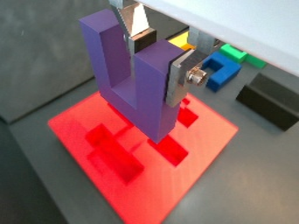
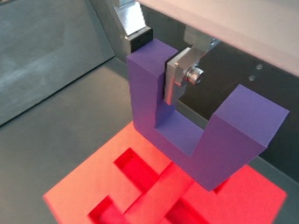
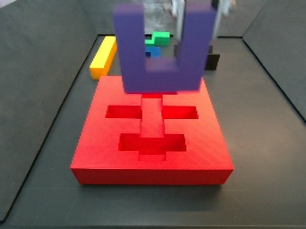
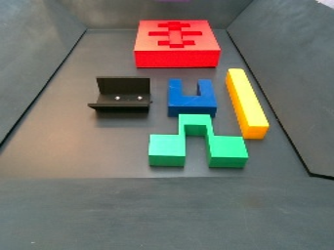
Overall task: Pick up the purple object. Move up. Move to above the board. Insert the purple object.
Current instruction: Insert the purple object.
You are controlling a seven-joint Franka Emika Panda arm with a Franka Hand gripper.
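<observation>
Above the board [image 3: 150, 134], pincer-held [image 2: 158, 66] purple object [image 3: 156, 61].

- In a wrist view, the gripper [image 2: 160, 54] hung above the board [image 2: 82, 188], its jaws closed on one prong of the purple object [image 2: 193, 122].
- A silver finger [image 2: 180, 74] lay flat against that prong's inner face.
- The purple object stood upright, prongs up, its bar lowest, over the board's recessed slots.
- Dark grey surface [image 2: 52, 61] lay beside the board.
</observation>
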